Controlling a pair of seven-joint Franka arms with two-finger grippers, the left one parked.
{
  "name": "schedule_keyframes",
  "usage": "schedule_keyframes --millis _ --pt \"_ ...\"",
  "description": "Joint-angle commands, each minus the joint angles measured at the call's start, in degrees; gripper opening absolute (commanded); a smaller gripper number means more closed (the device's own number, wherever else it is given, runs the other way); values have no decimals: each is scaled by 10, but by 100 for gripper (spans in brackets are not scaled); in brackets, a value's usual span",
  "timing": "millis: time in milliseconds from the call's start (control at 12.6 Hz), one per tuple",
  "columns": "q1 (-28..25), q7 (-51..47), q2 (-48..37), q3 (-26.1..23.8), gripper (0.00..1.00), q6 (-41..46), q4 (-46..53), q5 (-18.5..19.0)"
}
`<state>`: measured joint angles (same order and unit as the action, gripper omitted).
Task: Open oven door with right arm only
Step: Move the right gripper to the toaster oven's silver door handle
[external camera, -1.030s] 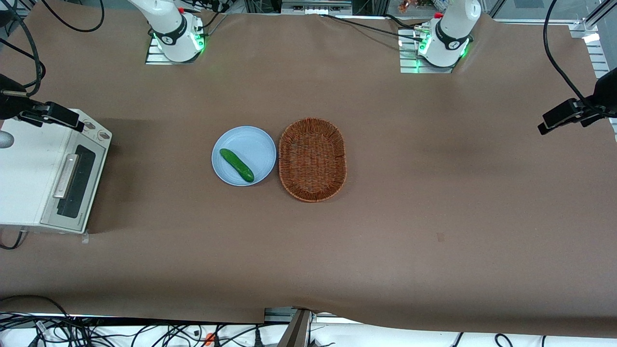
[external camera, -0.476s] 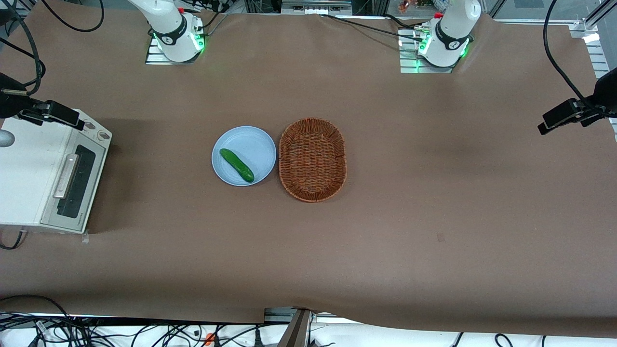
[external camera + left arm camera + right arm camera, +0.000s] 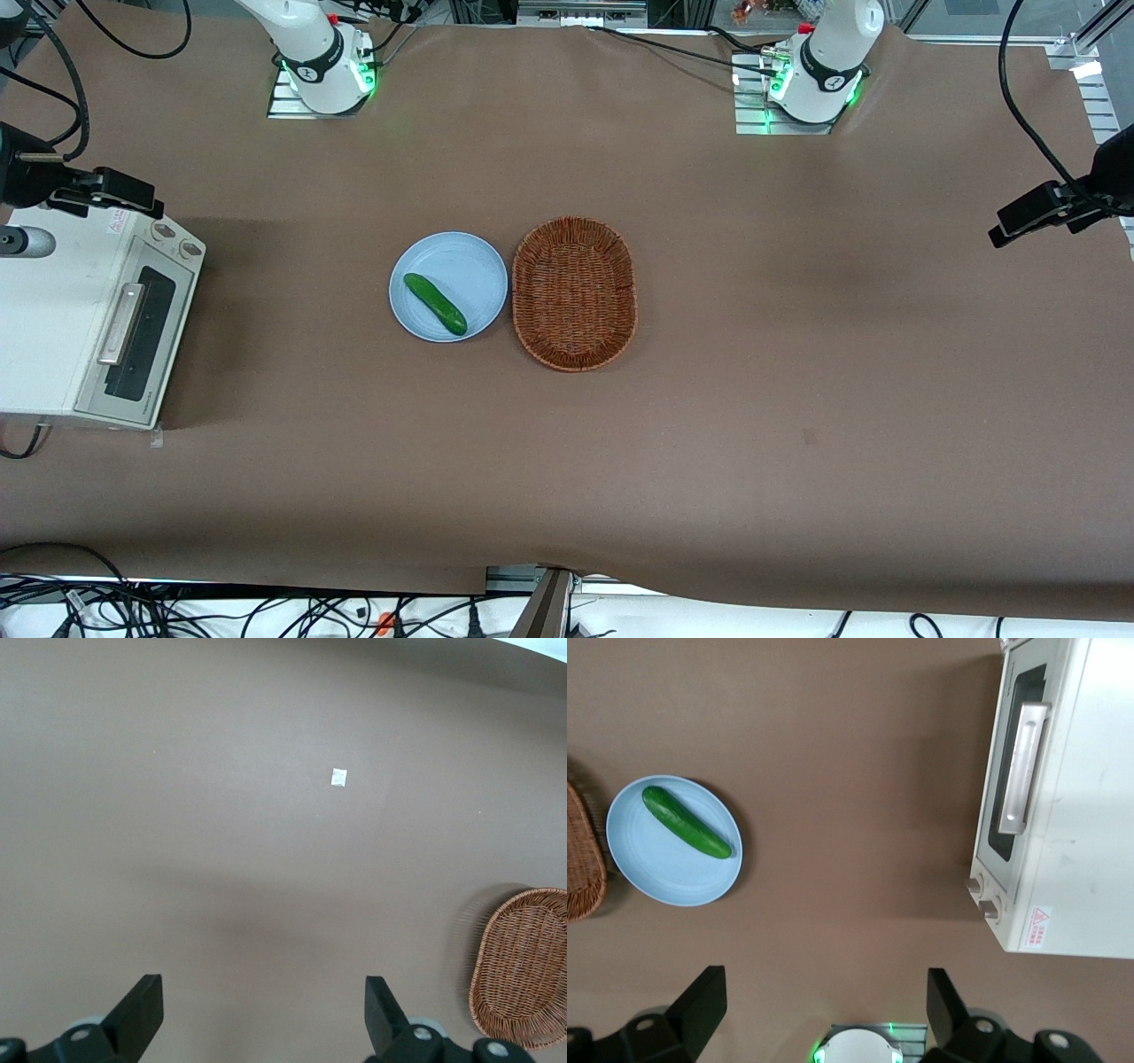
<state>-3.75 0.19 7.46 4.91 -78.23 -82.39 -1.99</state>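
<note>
The right arm's gripper hangs high above the worktop, fingers spread apart, holding nothing; the oven door is closed.

Right arm: glossy white shell, black ring joint, green lights at its base on a ribbed metal plate. Black gripper high over the counter; two dark wedge fingers spread apart, grey screws.

A robotics lab: bolted arm bases, loose cables, brown-covered table.
</note>
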Motion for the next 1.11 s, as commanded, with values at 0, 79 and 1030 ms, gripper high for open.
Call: schedule_keyframes --millis 0,79,1030 --pt "7 11 4 -6 100 14 -5 -3" --pt "7 8 6 -6 100 28 -6 -2" --pt "3 10 54 -8 73 26 -94 34"
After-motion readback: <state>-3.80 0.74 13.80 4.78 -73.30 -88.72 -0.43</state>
